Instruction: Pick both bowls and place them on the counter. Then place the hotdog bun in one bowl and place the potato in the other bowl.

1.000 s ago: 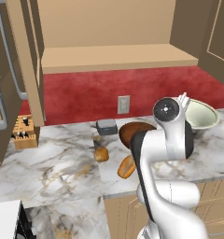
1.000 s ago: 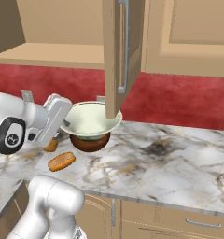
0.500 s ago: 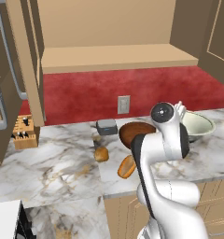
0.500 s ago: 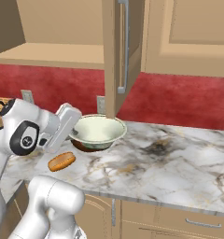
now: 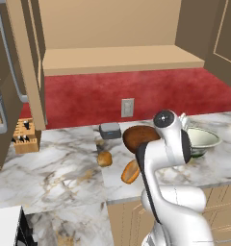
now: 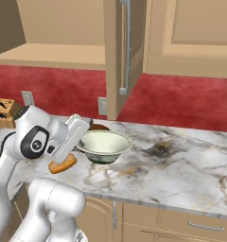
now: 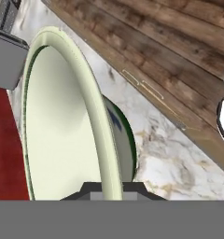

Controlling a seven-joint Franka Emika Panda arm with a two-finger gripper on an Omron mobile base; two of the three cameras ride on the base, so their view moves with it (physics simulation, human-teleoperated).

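Cream inside with a dark green band outside, the white bowl (image 7: 62, 121) has its rim running straight down between the two finger tips in the hand view, so the gripper (image 7: 112, 189) is clamped on that rim. From the right base view this bowl (image 6: 104, 145) is held upright above the marble counter (image 6: 181, 160). The dark brown bowl (image 5: 139, 138) is on the counter just behind the arm, close beside the white bowl. The hotdog bun (image 5: 130, 171) lies nearer the front edge, with the potato (image 5: 104, 158) a little further back and left of it. Behind the counter are a red backsplash (image 5: 88, 98), a tan wooden shelf (image 5: 117, 58) and an open cabinet door (image 6: 120, 52).
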